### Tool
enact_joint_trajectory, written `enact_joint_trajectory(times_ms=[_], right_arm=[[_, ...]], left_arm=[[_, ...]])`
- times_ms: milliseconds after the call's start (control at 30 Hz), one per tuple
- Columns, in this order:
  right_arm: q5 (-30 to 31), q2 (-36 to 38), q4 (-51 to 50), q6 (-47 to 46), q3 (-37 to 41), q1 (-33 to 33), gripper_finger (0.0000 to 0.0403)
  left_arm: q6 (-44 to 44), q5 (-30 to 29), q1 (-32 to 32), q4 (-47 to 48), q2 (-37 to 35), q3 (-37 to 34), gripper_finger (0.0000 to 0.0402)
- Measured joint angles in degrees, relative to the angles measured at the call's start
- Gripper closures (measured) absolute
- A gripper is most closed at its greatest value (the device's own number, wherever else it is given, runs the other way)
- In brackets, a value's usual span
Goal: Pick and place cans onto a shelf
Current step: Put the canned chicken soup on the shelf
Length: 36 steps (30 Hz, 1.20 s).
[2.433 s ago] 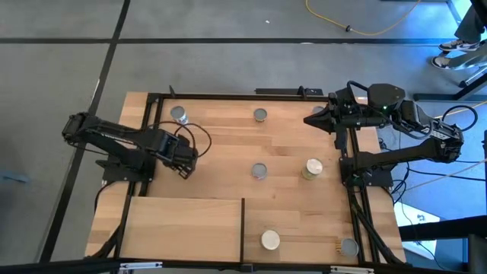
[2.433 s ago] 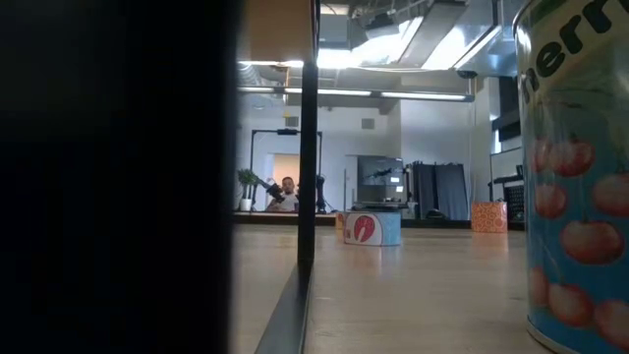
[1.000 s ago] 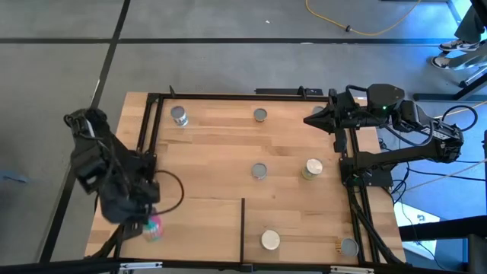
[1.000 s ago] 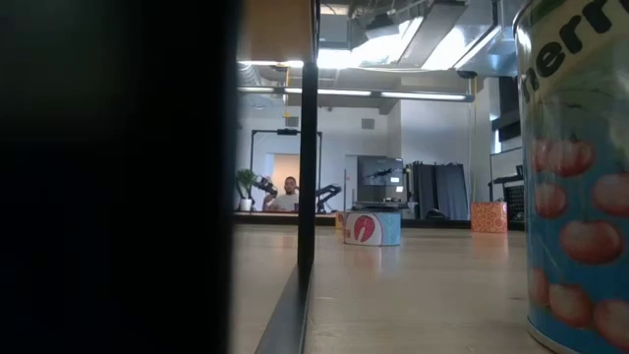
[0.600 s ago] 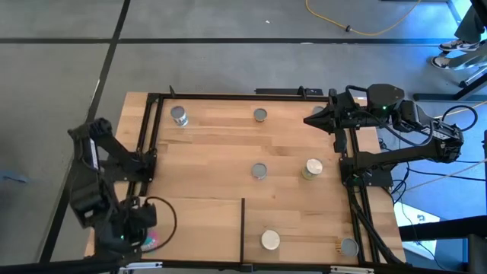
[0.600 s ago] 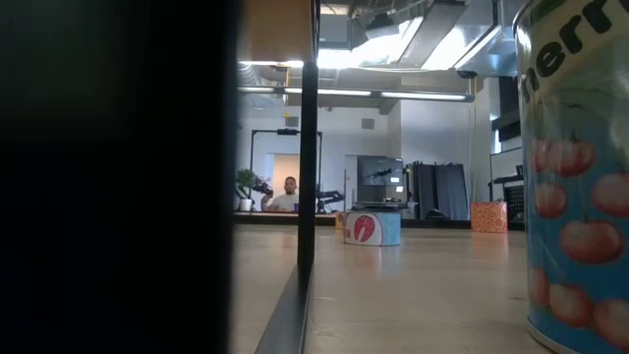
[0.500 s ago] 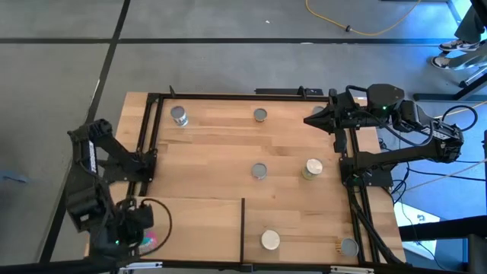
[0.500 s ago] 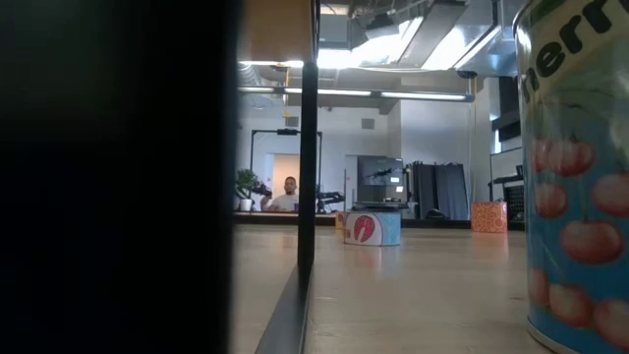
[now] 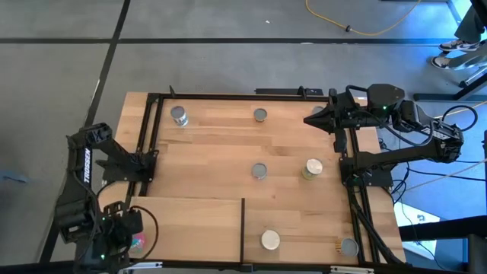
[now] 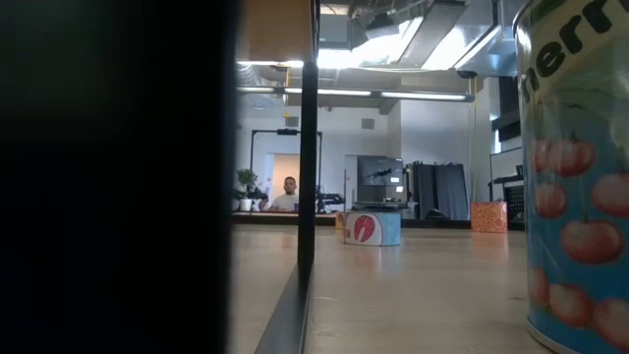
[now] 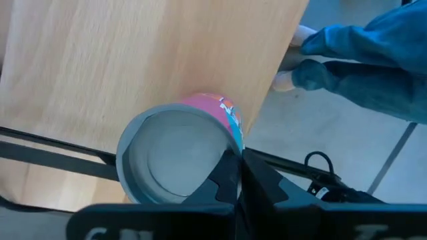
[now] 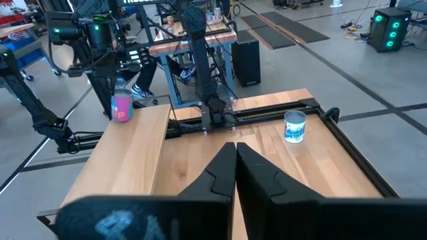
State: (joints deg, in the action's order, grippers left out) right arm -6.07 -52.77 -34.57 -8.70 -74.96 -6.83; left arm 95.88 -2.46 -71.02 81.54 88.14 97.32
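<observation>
While our left gripper [image 9: 131, 242], jaws clamped on a pink can [image 11: 179, 151], hangs over the shelf [image 9: 190, 224] edge, we'd guess setting it down is next; right jaws are together.

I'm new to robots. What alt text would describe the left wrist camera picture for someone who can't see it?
The left gripper is shut on the rim of a pink-labelled cylindrical tin can with a grey metal end, held over the edge of a light wood board. Beyond the board's edge, a person's legs in blue trousers show on grey floor.
</observation>
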Motion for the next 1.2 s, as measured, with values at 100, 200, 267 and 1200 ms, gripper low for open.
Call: enact_joint_trajectory(times_ms=[100, 200, 267, 1200], right_arm=[[0.0, 0.0, 0.0, -0.08, 0.0, 0.0, 0.0387], [0.0, 0.0, 0.0, -0.03, 0.0, -0.01, 0.0387], [0.0, 0.0, 0.0, -0.03, 0.0, 0.0, 0.0387], [-0.04, 0.0, -0.02, -0.22, 0.0, -0.01, 0.0387]], left_arm=[[-0.15, 0.0, -0.02, 0.1, 0.01, -0.03, 0.0402], [-0.78, -0.07, -0.02, 0.12, 0.54, -0.34, 0.0399], [-2.06, 0.0, -0.02, 0.1, 1.22, -0.42, 0.0394], [-0.17, 3.23, 0.13, -2.9, 1.92, -0.61, 0.0374]])
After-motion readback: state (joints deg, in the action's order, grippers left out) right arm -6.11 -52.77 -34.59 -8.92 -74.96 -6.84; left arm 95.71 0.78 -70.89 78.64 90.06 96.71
